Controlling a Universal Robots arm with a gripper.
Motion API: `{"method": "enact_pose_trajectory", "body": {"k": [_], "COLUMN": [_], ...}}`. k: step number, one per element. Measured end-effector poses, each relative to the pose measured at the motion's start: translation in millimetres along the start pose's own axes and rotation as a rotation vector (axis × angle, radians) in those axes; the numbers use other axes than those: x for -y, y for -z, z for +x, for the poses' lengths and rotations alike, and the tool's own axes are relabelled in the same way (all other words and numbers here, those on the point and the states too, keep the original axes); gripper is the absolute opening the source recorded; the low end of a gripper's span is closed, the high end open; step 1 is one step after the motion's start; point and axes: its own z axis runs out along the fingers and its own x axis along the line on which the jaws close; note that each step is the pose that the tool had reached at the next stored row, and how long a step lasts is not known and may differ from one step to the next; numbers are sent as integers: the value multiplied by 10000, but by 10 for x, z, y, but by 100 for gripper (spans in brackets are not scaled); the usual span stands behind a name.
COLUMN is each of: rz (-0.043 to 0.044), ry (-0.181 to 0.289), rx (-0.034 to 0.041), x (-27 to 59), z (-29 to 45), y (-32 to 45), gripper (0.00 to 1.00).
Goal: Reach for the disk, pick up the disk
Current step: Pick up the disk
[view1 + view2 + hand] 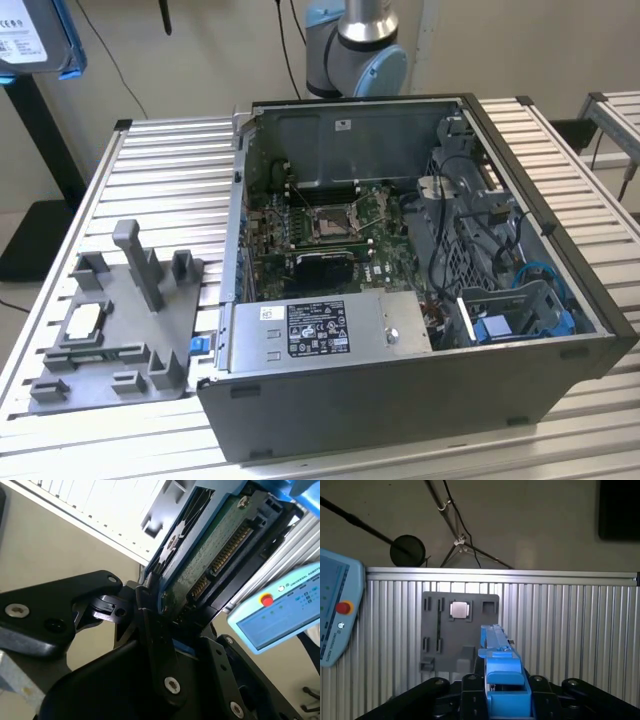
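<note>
Disk [210,550] is clamped edge-on in the hand [507,702], black metal fingers [155,640] pinching its bright blue plastic bracket, well above the ribbed aluminium tabletop [570,630]. The underside shows a green circuit board and a gold connector row. In the exterior view its white label and blue frame are cut off at the top corner, exterior view's left. Below it: a grey moulded fixture [435,630] holding a square silver chip [459,609]. An open PC case [400,400] sits on the tabletop.
</note>
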Motion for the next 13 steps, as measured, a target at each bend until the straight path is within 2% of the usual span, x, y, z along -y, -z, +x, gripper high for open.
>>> {"method": "enact_pose_trajectory", "body": {"k": [13], "rz": [-7], "ry": [3], "rx": [0], "x": [531], "z": [2], "y": [17], "gripper": [0]}}
